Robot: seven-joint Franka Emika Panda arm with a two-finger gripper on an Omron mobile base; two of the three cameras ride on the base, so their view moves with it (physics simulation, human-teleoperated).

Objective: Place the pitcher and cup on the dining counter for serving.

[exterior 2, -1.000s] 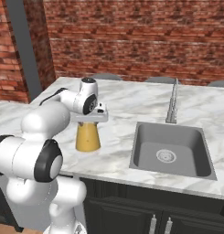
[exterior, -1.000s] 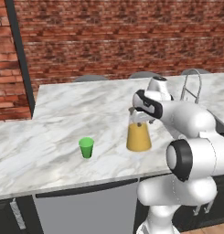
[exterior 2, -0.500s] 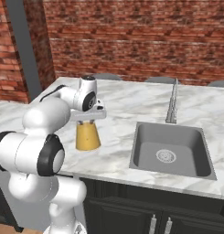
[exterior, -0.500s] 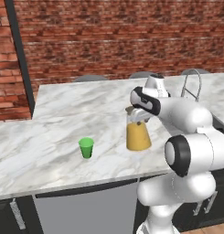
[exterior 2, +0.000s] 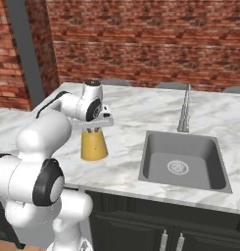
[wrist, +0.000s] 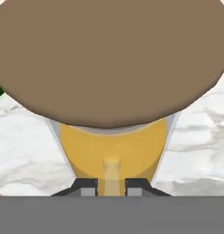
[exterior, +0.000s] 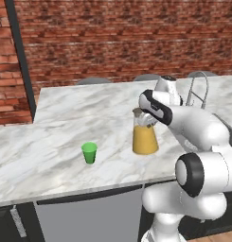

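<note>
**Claw Pinching the Pitcher's Handle**

Claw (wrist: 111, 186) down at the top of the pitcher (exterior: 145, 139), just under the round brown lid (wrist: 109, 59). Two dark fingertips (wrist: 87, 187) close together, one on each side of the thin glass handle (wrist: 112, 176), touching it. Closed on the handle, then, with only the handle between the tips.

Pitcher tilted slightly on the dining counter (exterior: 65, 127), bottom not flat on the marble. Orange drink filling the lower part of the glass. No words, labels or brand marks to read on the pitcher, and none on the lid either.

White arm bent like an elbow, rising from the base, reaching forward over the counter, then turning down so the hand (exterior 2: 93, 121) sits right above the pitcher. Wrist hiding the pitcher's top in both base views.

Little green cup (exterior: 89, 152) upright on the same counter, well apart from the pitcher, on the arm's left. Plain, no writing on it.

Steel sink (exterior 2: 182, 162) set into the counter on the other side of the pitcher, with a thin faucet (exterior 2: 184, 110) behind it. Red brick wall (exterior 2: 141, 39) at the back.
</note>
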